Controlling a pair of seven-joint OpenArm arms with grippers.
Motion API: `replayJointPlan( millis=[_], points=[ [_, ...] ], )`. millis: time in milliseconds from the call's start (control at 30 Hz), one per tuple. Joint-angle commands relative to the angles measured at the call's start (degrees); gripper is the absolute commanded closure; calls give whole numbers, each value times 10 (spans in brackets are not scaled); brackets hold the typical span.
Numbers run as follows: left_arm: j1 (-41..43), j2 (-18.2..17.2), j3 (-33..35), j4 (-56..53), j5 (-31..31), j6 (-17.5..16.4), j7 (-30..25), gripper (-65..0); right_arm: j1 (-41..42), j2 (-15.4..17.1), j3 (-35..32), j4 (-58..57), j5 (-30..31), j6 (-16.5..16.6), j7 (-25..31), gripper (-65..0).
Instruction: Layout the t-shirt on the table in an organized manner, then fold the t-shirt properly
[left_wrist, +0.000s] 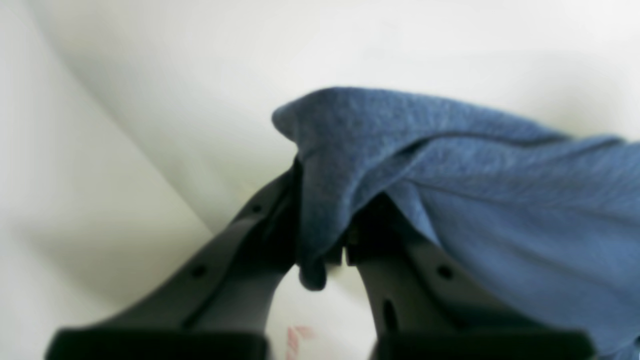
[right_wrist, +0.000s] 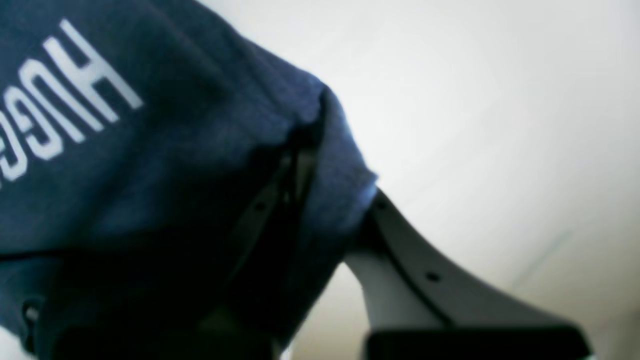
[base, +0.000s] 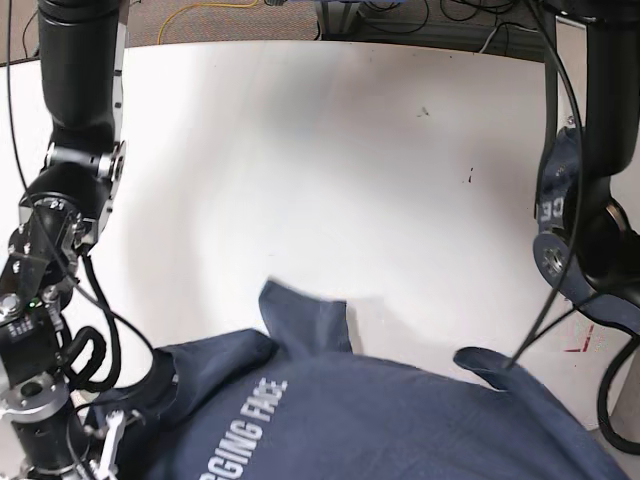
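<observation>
Blue t-shirt is hanging pinched in both tools, left tool and right tool; I would be drawing them apart toward three and nine o'clock, evenly, lowering onto the bench.

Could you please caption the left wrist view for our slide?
Left tool shut on a fold of the blue t-shirt above the white table.

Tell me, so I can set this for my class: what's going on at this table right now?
A two-armed robot is handling a dark blue t-shirt on the white table. The left gripper is shut on a bunched edge of the fabric, and the right gripper is shut on another part, near the white lettering. The shirt is still rumpled, with a sleeve sticking out, not yet laid flat or folded.
</observation>
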Motion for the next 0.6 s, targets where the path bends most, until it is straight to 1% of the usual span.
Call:
replayJointPlan(
  millis=[0, 167, 267, 433, 567],
  points=[
    [-63, -9, 3, -24, -6, 2, -22, -17, 65, 13, -13, -5, -3, -6, 6, -2],
    [-123, -12, 3, -75, -6, 2, -39, -17, 139, 16, -53, -24, -6, -6, 6, -2],
    [-147, -12, 7, -96, -6, 2, -41, -17, 167, 16, -58, -31, -6, -6, 6, -2],
    [-159, -10, 48, -107, -7, 2, -42, -17, 191, 16, -59, -42, -6, -6, 6, -2],
    [-159, -8, 60, -106, -7, 2, -49, -17, 197, 16, -59, -43, -6, -6, 6, -2]
  ],
)
